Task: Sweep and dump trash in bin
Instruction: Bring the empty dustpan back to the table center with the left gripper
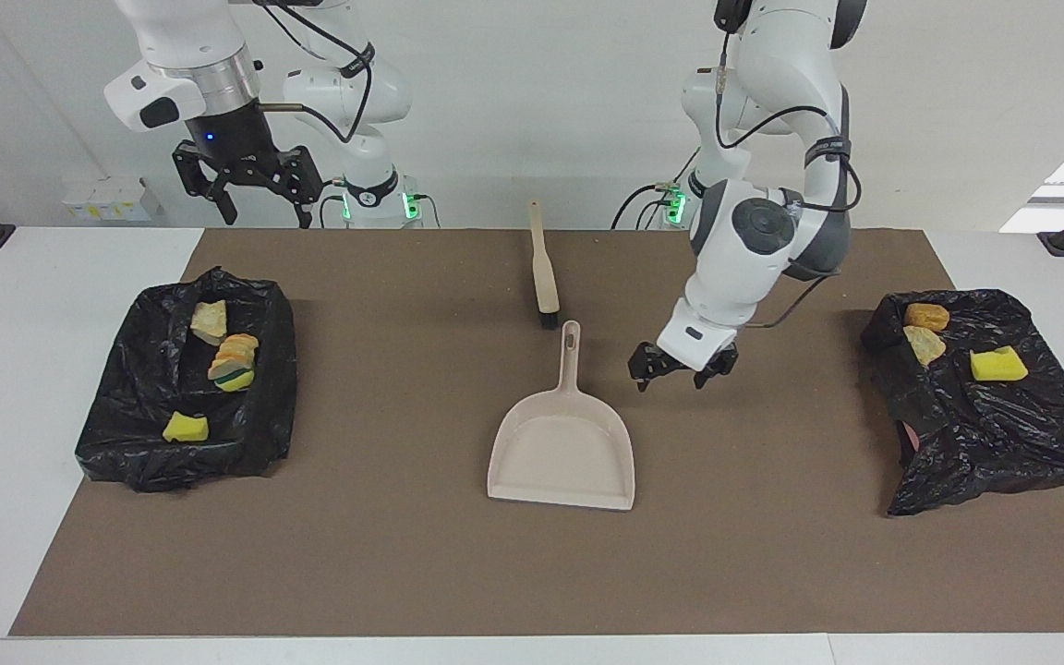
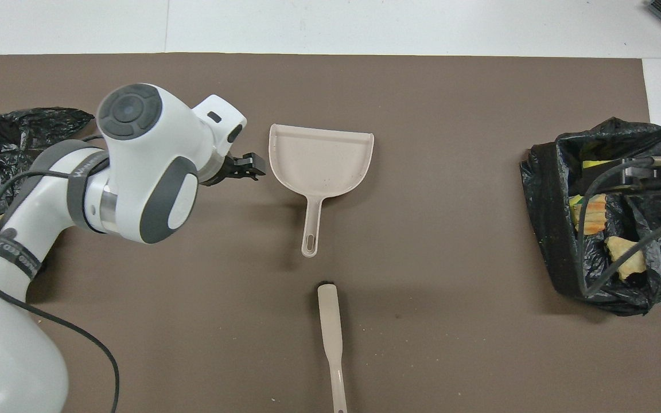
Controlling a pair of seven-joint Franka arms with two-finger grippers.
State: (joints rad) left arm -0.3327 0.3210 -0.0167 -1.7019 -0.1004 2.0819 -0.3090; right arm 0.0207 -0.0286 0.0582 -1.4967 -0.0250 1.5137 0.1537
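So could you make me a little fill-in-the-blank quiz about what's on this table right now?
1. The beige dustpan lies flat on the brown mat and holds ____ scraps.
2. The brush lies ____ to the robots than the dustpan.
3. The left gripper hangs over the mat beside the dustpan and grips ____.
4. The yellow sponge chunk toward the right arm's end lies in a ____ bag-lined bin.

Missing words: no; nearer; nothing; black
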